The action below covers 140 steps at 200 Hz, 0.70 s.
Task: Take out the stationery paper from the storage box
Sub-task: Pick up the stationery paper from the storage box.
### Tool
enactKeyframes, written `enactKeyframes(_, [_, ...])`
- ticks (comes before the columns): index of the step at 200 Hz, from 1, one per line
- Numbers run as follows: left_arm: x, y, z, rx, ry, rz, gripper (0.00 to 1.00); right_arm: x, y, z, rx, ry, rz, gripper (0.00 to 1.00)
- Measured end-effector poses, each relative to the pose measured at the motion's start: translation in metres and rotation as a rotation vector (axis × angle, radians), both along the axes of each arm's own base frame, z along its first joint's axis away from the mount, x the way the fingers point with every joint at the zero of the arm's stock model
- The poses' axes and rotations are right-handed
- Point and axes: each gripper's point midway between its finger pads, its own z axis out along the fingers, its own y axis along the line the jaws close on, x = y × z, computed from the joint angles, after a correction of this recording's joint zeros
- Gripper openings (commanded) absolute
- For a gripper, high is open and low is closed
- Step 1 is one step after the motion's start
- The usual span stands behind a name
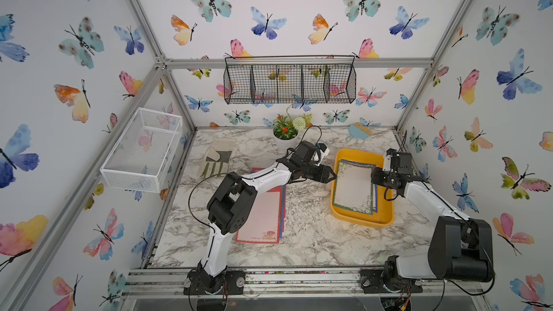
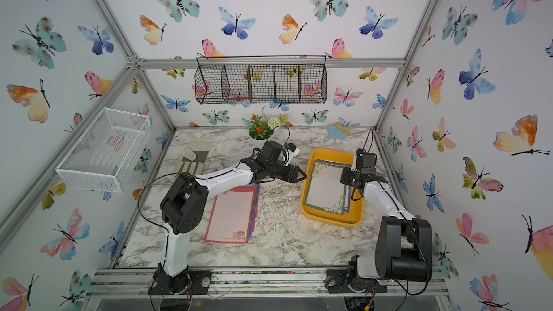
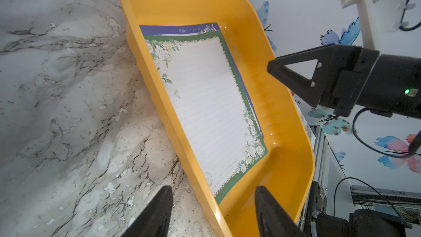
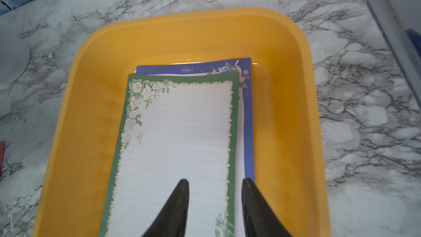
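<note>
**While two sheets lie in the box, the right hand is the one above them**

Because a pile (image 1: 263,213) of sheets lies on the counter (image 1: 308,231) well to the left of the box (image 1: 362,222), what is left of the job appears to be inside the box. A green sheet (image 1: 354,185) lies there on top of a blue sheet (image 4: 193,69). The blue one shows only as a strip along the box's far end and right side. Both lie flat on the box floor, with their long axis along the box's own.

The left hand (image 1: 332,175) is at the box's left wall, open and empty. In the left wrist view its fingers (image 3: 157,213) straddle that wall, one outside over the counter and one inside over the box floor. Whether it touches the rim I cannot tell.

The right hand (image 4: 215,201) is over the box's right half, its jaws apart and holding nothing. One fingertip (image 4: 180,199) is above the green sheet's white centre and the other is above the blue strip, so the green sheet's right long edge runs between them. I cannot tell whether it hovers or presses.

By my reading the right hand is the nearer one. The sheet lies directly beneath it and stretches away toward the box's far end. The pick likely turns on that right long edge, since flat paper offers little else to pinch.
</note>
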Motion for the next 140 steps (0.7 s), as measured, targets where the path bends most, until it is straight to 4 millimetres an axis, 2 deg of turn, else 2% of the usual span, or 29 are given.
enactKeyframes(81, [-0.002,-0.001,-0.007,0.0,0.034,-0.001,0.61,-0.01,0.0,-0.018,0.016,0.029,-0.005,0.44])
enactKeyframes(140, [-0.004,-0.002,-0.009,-0.004,0.051,-0.007,0.6,-0.01,-0.001,-0.021,0.034,0.022,-0.014,0.45])
